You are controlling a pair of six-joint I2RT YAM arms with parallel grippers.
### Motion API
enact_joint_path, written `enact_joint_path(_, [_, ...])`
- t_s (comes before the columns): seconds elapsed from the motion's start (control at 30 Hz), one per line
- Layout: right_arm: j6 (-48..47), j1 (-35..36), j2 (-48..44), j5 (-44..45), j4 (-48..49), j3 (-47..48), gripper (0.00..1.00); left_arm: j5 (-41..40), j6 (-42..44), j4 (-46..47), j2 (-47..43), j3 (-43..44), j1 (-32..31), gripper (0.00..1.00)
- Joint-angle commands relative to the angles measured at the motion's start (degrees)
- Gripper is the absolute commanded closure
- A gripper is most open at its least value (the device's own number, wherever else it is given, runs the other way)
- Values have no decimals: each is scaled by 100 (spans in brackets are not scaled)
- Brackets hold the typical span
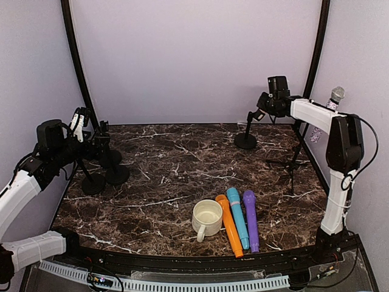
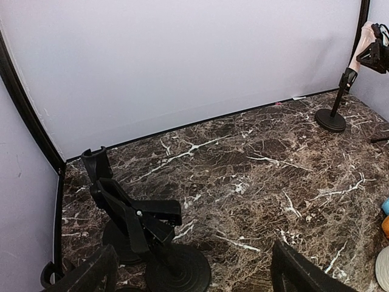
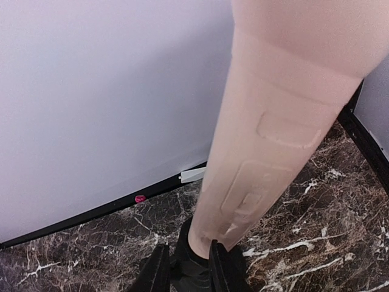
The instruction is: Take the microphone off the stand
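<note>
Microphone (image 3: 267, 121) in stand clip (image 3: 194, 271), cup (image 1: 207, 217) apart

A cream ceramic mug (image 1: 211, 228) is set on the dark marble-patterned tabletop (image 1: 182, 164) just beside an orange plastic microphone (image 1: 228, 226), a blue plastic microphone (image 1: 238, 219) and a purple plastic microphone (image 1: 251, 222), which are laid side by side.

Your left arm (image 1: 18, 188) reaches from the near left corner along the left edge, with its wrist turned inward toward the middle. Your left gripper (image 2: 194, 246) has its fingers (image 2: 91, 274) spread wide apart. Your right arm (image 1: 340, 152) rises upright at the right edge, then bends left at the far side. Your right gripper (image 1: 262, 104) points down and left; its jaws are partly open.
</note>
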Motion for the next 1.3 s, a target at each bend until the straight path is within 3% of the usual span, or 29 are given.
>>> enact_joint_path(0.0, [-93,213,-448,-61,191,-123,77,-50,110,126,-33,-25,11,11])
enact_joint_path(0.17, [-2,394,-645,-26,107,-240,80,-37,110,127,-40,-25,11,11])
enact_joint_path(0.27, [37,341,-755,103,-76,-311,75,-44,105,127,-55,-33,11,11])
enact_joint_path(0.47, [12,-182,-902,-727,-351,-355,33,3,92,127,-92,-38,11,11])
enact_joint_path(0.57, [-155,-259,-778,-873,-610,-94,18,11,91,127,-92,-26,11,11])
enact_joint_path(0.67, [-223,-338,-552,-985,-749,196,10,2,92,123,-95,-18,11,11])
enact_joint_path(1.07, [-10,-530,209,-763,-599,801,6,-22,118,126,-95,-25,11,11])
enact_joint_path(1.27, [11,-540,342,-762,-71,651,15,10,118,136,-48,-21,7,11])
